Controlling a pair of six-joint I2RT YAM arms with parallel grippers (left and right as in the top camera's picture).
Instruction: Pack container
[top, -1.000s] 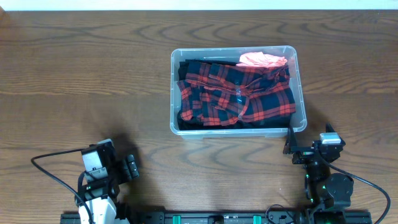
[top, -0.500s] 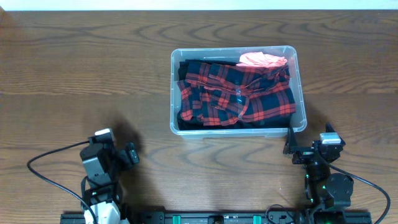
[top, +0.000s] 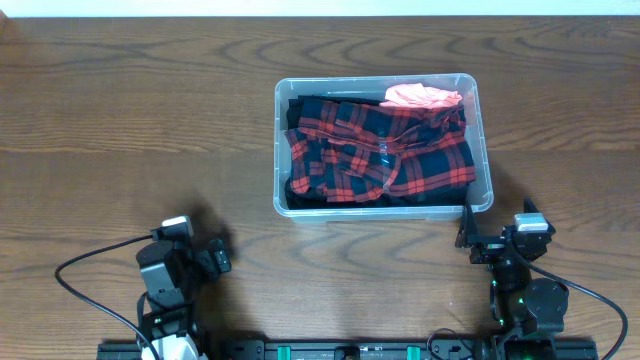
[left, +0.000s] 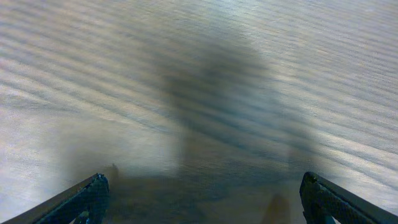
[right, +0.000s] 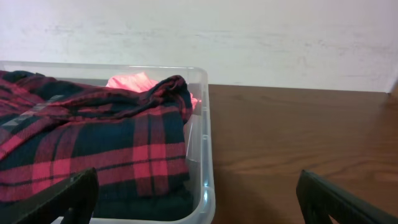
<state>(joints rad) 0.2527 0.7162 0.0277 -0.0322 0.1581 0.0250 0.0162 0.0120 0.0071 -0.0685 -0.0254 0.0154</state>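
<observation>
so, l fingers (left: 87, 194) & r fingers (right: 68, 194) open, empty; container (top: 380, 211) holds plaid cloth (top: 380, 150).

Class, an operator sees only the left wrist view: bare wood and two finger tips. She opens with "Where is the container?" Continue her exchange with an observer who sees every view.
Observer: The container stands on the table, right of centre, just beyond the right fingers.
Operator: Anything in it?
Observer: A red-and-black plaid cloth fills most of it.
Operator: Anything else?
Observer: A pink cloth lies at its far right corner.
</observation>
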